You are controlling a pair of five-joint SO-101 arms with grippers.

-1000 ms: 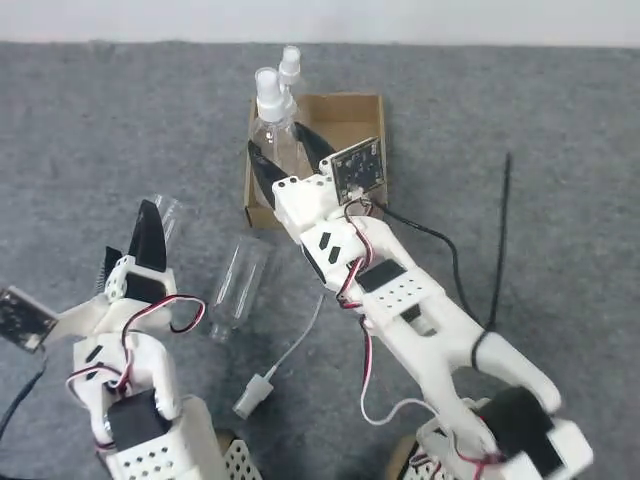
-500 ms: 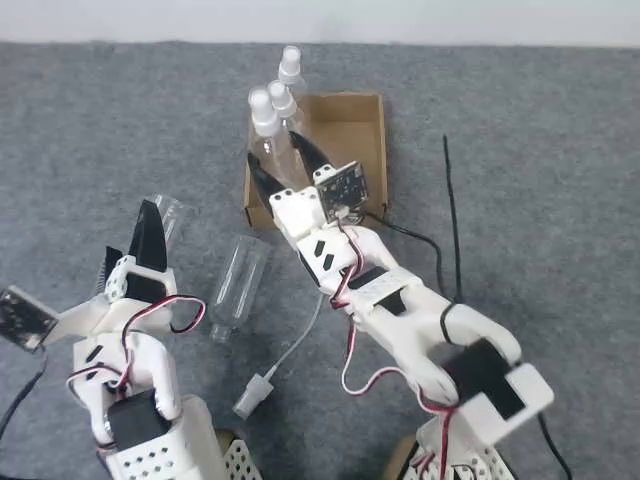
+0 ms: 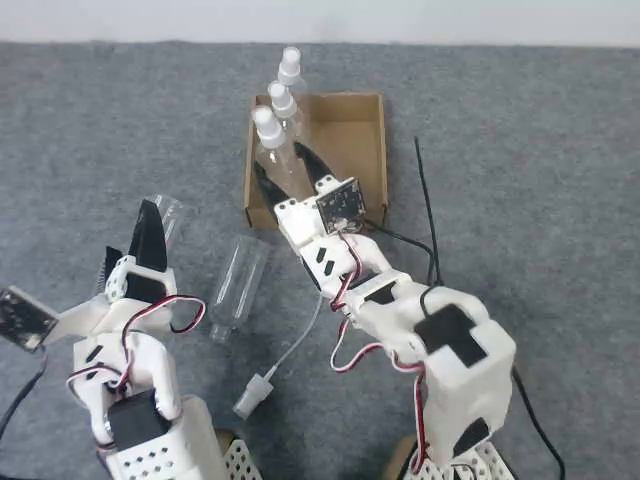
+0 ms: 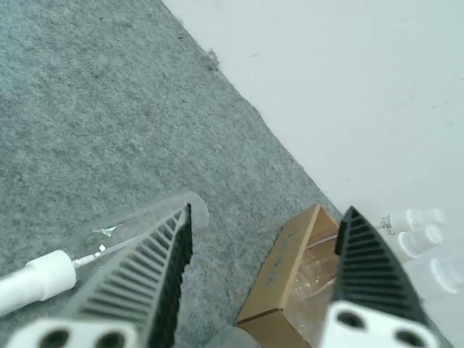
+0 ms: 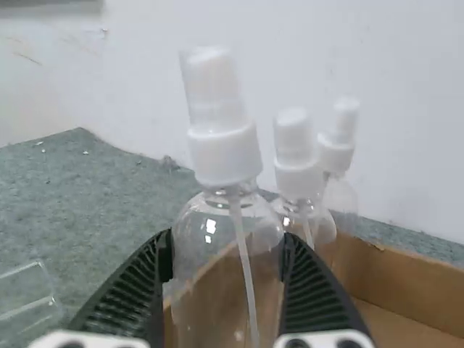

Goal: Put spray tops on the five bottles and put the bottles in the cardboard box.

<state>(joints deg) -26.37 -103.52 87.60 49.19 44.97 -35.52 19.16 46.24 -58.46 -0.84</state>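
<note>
Between the right gripper (image 5: 223, 261)'s two black fingers (image 5: 130, 297) is a bottle (image 5: 221, 232), pinched on both sides. It stands straight up by the left wall of the cardboard box (image 3: 365, 140), with its spray top (image 5: 214, 109) pointing up. The left gripper (image 4: 268, 217) has its fingers spread wide.

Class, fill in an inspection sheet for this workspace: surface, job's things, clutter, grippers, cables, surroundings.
Surface: grey carpet.
Job's things: cardboard box; three capped bottles upright in a row at one side of it; two bottles lying on the carpet, an uncapped one central, a capped one by the left gripper; loose spray top with tube.
Clutter: nothing seen.
Grippers: right gripper shut on the nearest capped bottle; left gripper open.
Cables: black cable on the carpet; looped red and white wires.
Surroundings: white wall.
</note>
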